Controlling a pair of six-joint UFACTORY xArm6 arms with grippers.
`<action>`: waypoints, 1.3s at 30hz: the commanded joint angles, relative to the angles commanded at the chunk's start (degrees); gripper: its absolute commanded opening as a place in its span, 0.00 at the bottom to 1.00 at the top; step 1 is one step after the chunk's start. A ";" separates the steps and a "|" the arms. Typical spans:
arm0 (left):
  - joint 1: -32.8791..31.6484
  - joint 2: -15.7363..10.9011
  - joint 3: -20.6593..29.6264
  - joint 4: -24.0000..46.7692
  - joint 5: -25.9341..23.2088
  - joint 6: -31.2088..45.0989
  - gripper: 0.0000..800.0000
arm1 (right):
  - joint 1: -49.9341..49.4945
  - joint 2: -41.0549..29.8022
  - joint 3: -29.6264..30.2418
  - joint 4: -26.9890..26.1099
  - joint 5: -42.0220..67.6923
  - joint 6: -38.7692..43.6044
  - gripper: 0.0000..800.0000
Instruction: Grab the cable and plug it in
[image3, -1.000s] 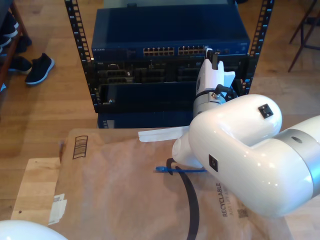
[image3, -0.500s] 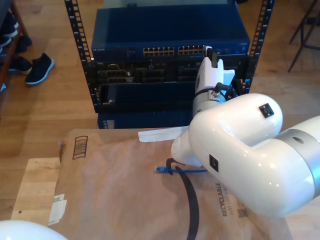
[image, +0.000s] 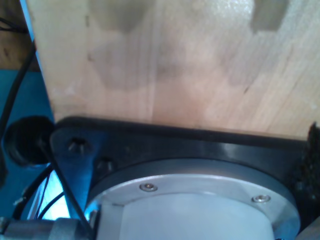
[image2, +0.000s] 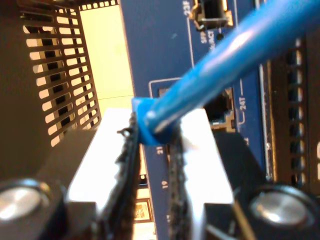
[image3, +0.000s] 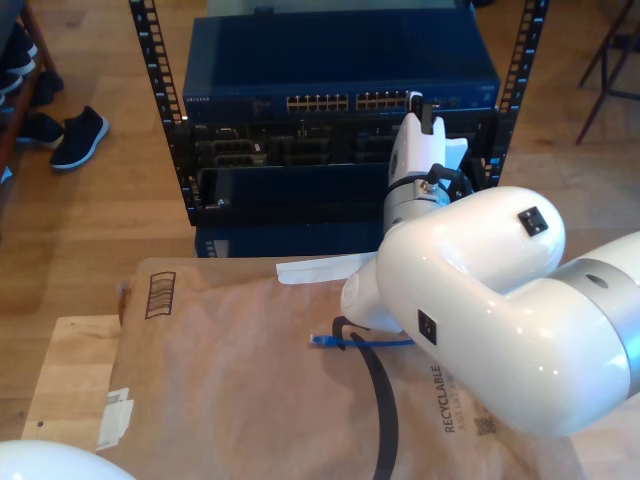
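Note:
The blue cable (image2: 225, 50) runs slanting out from between the pads of my second gripper (image2: 155, 130), which is shut on its blue-booted end. Just beyond the jaws is the blue switch face with an empty port (image2: 222, 107). In the exterior view my second gripper (image3: 420, 112) is up against the switch's port row (image3: 340, 101) at its right end. The cable's other end (image3: 322, 340) lies loose on the brown paper, and the strand disappears under the big white arm (image3: 480, 300). The first wrist view shows a pale wooden board (image: 175, 65) and a black mounting ring (image: 200, 145).
The switch sits in a black rack (image3: 160, 90) standing on the wooden floor. Brown paper (image3: 220, 380) covers the table, with a black curved line printed on it. A white arm's dome (image3: 50, 462) rises at the exterior view's bottom left. Shoes (image3: 75, 135) lie at its left.
My second gripper has edged slightly toward the exterior view's left along the port row. The cable's loose end has hardly shifted on the paper.

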 joint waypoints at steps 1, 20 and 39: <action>0.00 0.00 -0.09 0.00 0.00 0.00 1.00 | 0.09 0.00 0.09 -0.09 0.00 0.00 0.00; 0.00 0.00 -0.09 0.00 0.00 0.00 1.00 | 0.00 0.88 -1.85 0.18 2.64 0.09 0.00; 0.00 0.00 -0.09 0.00 0.00 0.00 1.00 | -0.88 0.70 -2.37 -0.09 3.52 0.09 0.08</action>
